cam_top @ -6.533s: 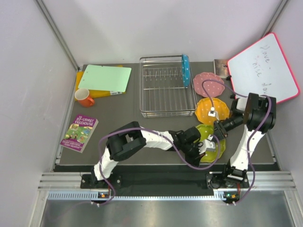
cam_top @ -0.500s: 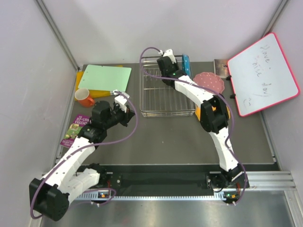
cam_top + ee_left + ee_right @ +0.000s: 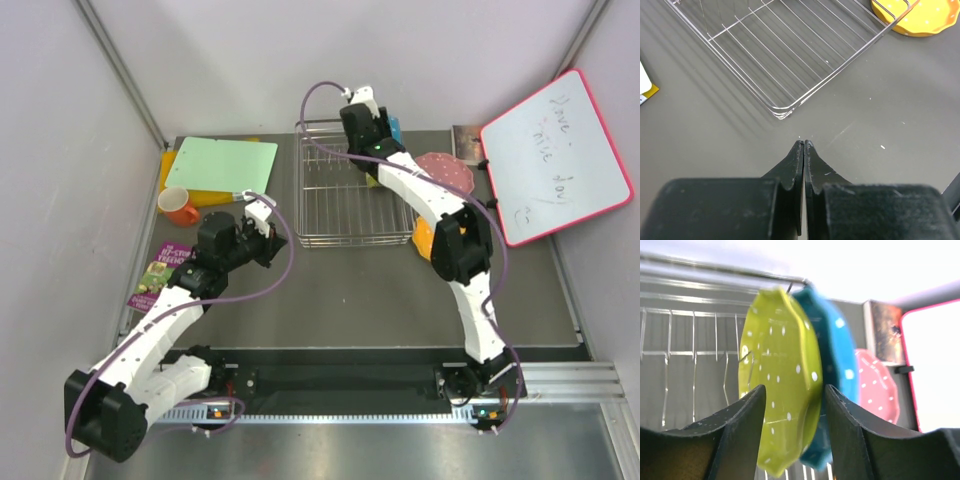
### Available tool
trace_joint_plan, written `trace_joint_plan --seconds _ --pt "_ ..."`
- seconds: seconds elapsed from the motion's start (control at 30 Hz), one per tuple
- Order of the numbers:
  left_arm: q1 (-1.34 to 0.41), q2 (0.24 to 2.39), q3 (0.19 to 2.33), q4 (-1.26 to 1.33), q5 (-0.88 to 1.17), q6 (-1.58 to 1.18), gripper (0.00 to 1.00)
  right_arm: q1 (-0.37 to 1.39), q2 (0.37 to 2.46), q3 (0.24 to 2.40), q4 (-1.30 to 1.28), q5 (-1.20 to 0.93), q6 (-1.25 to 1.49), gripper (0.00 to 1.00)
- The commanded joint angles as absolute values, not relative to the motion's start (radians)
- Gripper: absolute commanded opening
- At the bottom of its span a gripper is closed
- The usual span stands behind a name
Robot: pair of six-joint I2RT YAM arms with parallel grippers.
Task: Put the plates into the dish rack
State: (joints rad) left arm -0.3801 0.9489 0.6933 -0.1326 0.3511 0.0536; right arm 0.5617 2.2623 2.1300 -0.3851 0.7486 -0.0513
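The dish rack (image 3: 340,210) stands at the table's back centre. The blue plate (image 3: 837,355) stands upright at its right end, and the yellow-green plate (image 3: 775,380) stands upright right beside it. My right gripper (image 3: 795,390) is open, its fingers apart on either side of the yellow-green plate's near rim. From above, the right gripper (image 3: 367,135) is over the rack's back right; the blue plate (image 3: 396,128) and a bit of the yellow-green plate (image 3: 372,180) show. The pink plate (image 3: 450,172) and orange plate (image 3: 925,12) lie flat right of the rack. My left gripper (image 3: 804,145) is shut and empty, near the rack's front-left corner (image 3: 782,112).
A green cutting board (image 3: 222,165) and an orange cup (image 3: 178,207) lie at the back left, with a book (image 3: 160,275) in front of them. A pink-framed whiteboard (image 3: 555,150) leans at the right. Grey walls close in on both sides.
The yellow-green plate, earlier flat at the front right under both grippers, now stands in the rack beside the blue one. The left arm has drawn back left. The right gripper moved well back and up.
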Motion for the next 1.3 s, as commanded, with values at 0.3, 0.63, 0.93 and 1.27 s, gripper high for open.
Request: trace_joint_plan --seconds 0.3,0.63,0.93,1.27 --pt "-0.376 0.907 0.784 -0.112 0.294 0.086 0.38 0.572 1.866 2.154 -0.37 0.555 -0.094 0.63" --pt "-0.446 0.925 0.953 -0.209 0.511 0.363 0.35 0.154 1.493 1.664 -0.554 0.114 -0.122 0.83" --pt "-0.911 1.118 1.021 -0.128 0.433 0.581 0.51 -0.083 1.261 1.314 -0.589 -0.172 -0.259 0.89" --pt "-1.014 1.668 1.429 -0.056 0.586 0.525 0.81 -0.431 1.092 1.192 -0.6 -0.325 -0.201 0.9"
